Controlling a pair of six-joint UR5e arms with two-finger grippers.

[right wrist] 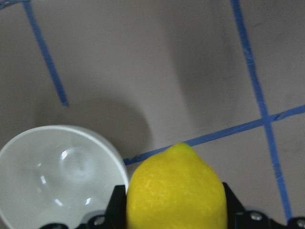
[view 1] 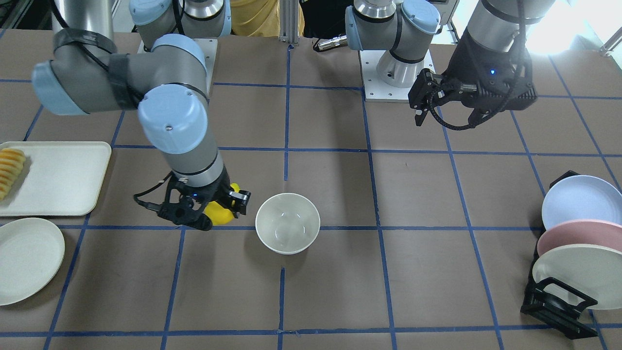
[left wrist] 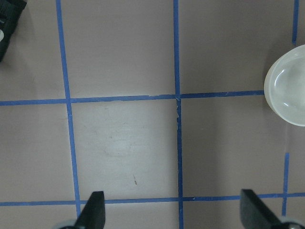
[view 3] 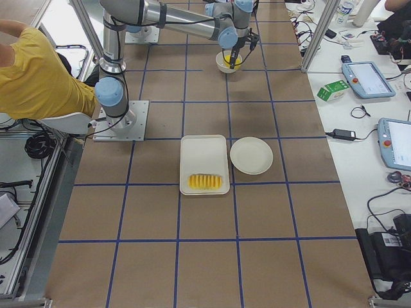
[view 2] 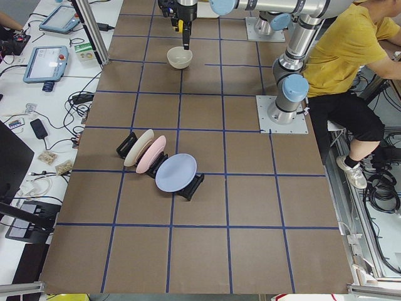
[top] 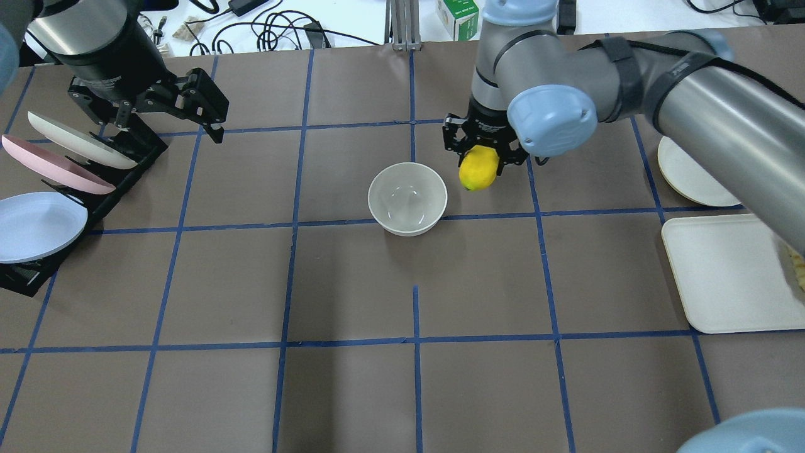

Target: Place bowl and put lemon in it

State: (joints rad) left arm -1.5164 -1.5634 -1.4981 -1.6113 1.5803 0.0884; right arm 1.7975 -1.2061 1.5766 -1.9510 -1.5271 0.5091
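Note:
The off-white bowl (top: 407,198) stands upright and empty near the table's middle; it also shows in the front view (view 1: 287,222) and at the right wrist view's lower left (right wrist: 59,174). My right gripper (top: 479,165) is shut on the yellow lemon (top: 478,168) and holds it above the table just right of the bowl's rim. The lemon fills the right wrist view's bottom (right wrist: 176,191) and shows in the front view (view 1: 219,212). My left gripper (top: 210,119) is open and empty, high over the table near the plate rack; its fingertips (left wrist: 95,210) frame bare table.
A black rack (top: 135,154) with pastel plates stands at the left. A flat white plate (top: 692,173) and a white tray (top: 723,270) lie at the right; striped yellow slices (view 1: 9,170) sit on the tray. A person in yellow (view 2: 357,56) sits beside the robot.

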